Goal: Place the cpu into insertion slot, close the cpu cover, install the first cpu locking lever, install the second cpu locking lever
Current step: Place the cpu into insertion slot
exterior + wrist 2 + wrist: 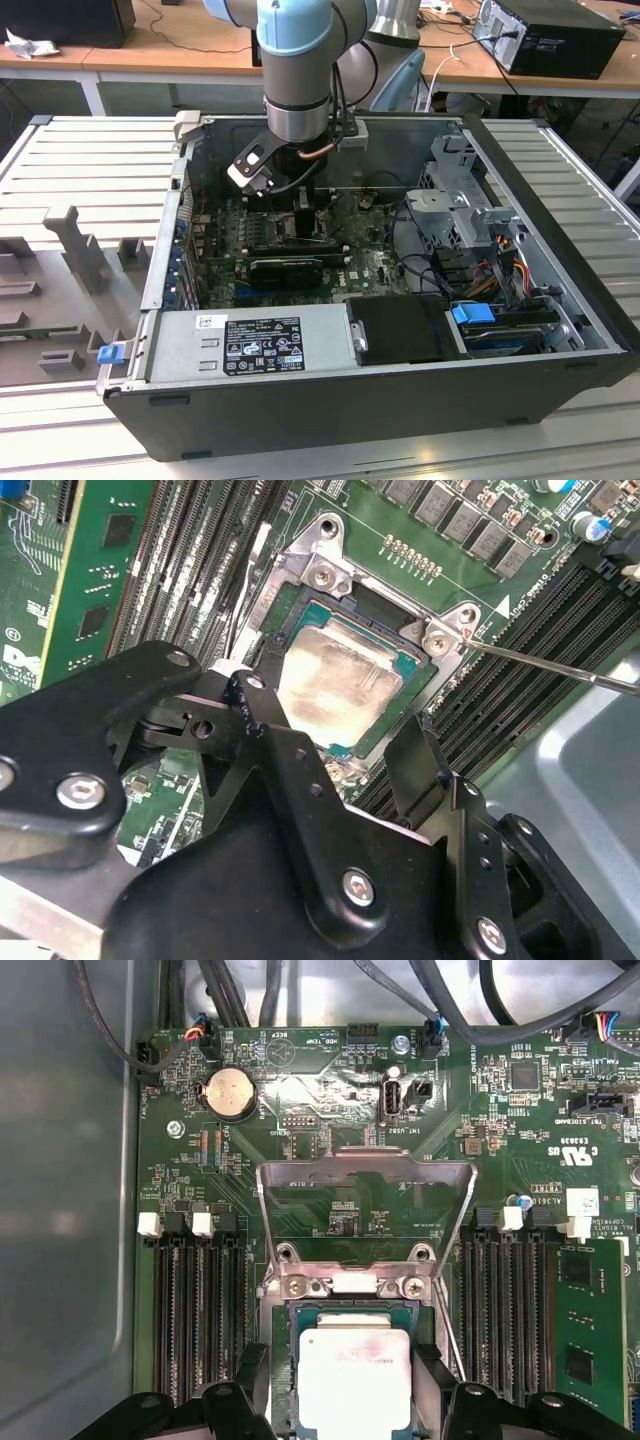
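The cpu (355, 1380) (335, 685), a pale silvery square chip, lies flat in the insertion slot (350, 1285) (320, 575) on the green motherboard. My gripper (342, 1370) (338, 720) is open just above it. Its black fingers (255, 695) stand on either side of the chip, with a gap showing on at least one side. The cpu cover (365, 1175), a silvery frame with a large window, is raised off the slot. One thin locking lever (560, 665) sticks out sideways from a corner of the slot. In the exterior view the gripper (300, 205) hangs inside the open computer case.
Black memory slots (195, 1310) (510, 1300) flank the insertion slot closely on both sides. A green card (590, 1330) stands beyond one bank. Cables (450, 1020) hang along the board's edge. The power supply (255, 345) and drive cage (465, 200) fill the case's near side and the exterior view's right.
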